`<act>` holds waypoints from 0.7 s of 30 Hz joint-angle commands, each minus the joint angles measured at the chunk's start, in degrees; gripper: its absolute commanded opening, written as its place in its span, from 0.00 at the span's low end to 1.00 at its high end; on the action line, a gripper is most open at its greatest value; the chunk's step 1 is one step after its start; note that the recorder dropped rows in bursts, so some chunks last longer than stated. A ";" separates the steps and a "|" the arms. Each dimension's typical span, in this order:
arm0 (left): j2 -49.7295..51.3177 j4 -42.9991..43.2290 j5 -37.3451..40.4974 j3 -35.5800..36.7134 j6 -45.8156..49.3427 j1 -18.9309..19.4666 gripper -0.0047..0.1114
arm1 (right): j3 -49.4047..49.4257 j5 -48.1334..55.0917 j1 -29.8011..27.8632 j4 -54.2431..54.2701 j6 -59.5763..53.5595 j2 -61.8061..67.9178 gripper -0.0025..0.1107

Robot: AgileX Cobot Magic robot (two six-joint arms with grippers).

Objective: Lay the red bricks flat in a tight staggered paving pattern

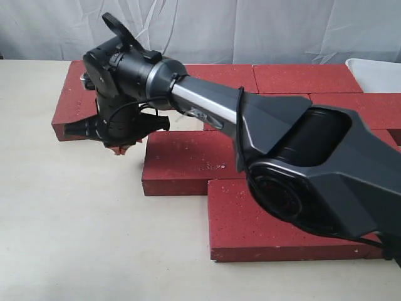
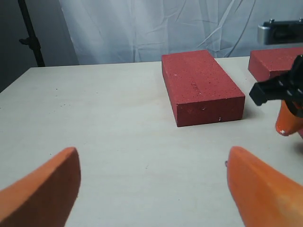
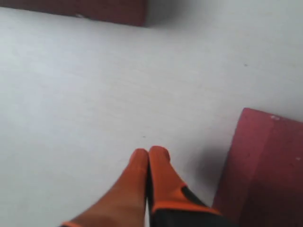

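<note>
Where the pale table [image 1: 75, 238] ends at the back, we see a white draped cloth [image 1: 250, 25]. The red bricks [image 1: 188, 163] lie flat on the table in stepped rows, most with their long axes running left to right in the exterior view. The left gripper [image 2: 152, 158] stands wide apart and empty, facing one brick's short end. The right gripper [image 3: 150, 153] is pressed closed on nothing, near the bricks.

perhaps eight red bricks [image 1: 182, 163], some partly hidden
</note>
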 commanded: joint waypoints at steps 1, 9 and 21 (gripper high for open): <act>-0.17 -0.36 -0.68 0.11 -0.15 -0.04 0.72 | -0.24 1.54 -0.21 2.20 -7.57 -4.47 0.01; -0.17 -0.36 -0.68 0.11 -0.15 -0.04 0.72 | 3.71 4.38 -1.30 5.60 -17.41 -9.71 0.01; -0.17 -0.36 -0.68 0.11 -0.15 -0.04 0.72 | 40.12 -9.18 -7.32 6.54 -22.30 -29.02 0.01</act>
